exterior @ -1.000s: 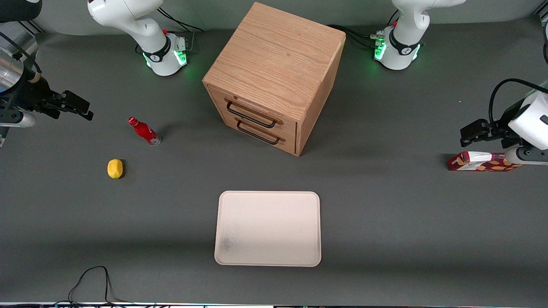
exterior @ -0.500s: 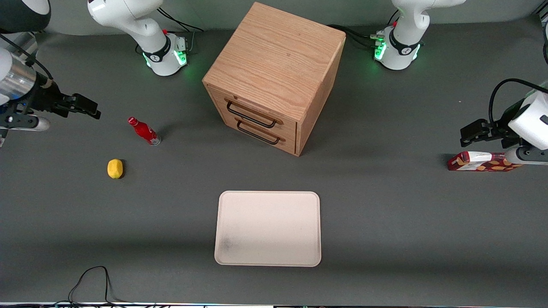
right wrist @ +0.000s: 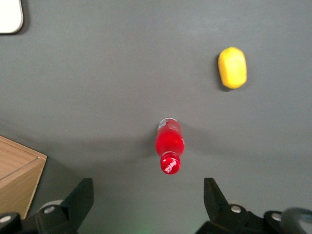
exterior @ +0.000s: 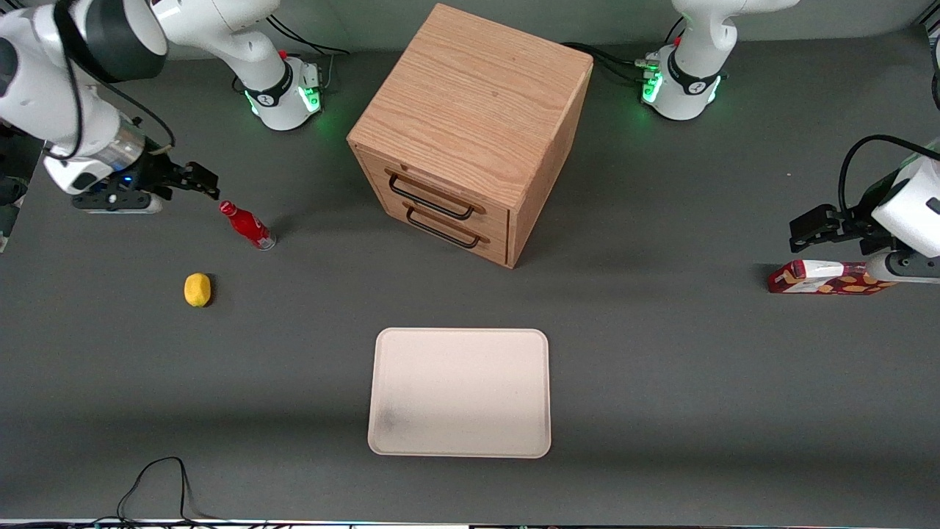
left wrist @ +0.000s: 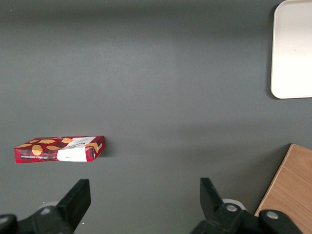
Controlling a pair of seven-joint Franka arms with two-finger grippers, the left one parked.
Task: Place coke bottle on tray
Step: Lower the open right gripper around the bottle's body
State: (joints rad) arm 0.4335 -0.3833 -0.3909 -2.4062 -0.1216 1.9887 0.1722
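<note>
The coke bottle point(exterior: 247, 225) point(right wrist: 169, 145), small, red and red-capped with a clear base, stands upright on the grey table toward the working arm's end. My gripper point(exterior: 205, 180) point(right wrist: 148, 201) hovers above the table, well higher than the bottle's cap, open, with nothing between its black fingers point(right wrist: 81, 197). The cream tray point(exterior: 460, 391) lies flat near the front camera, in front of the drawer cabinet, with a faint dark smudge in one corner. A corner of the tray point(right wrist: 9, 17) shows in the right wrist view.
A yellow lemon point(exterior: 197, 289) point(right wrist: 232, 67) lies nearer the front camera than the bottle. A wooden two-drawer cabinet point(exterior: 470, 132) stands mid-table. A red snack box point(exterior: 826, 278) point(left wrist: 59, 148) lies toward the parked arm's end. A black cable point(exterior: 158, 485) loops at the front edge.
My gripper has moved in from the table's end toward the coke bottle, ending still well higher than its cap. The bottle, lemon and tray have not moved.
</note>
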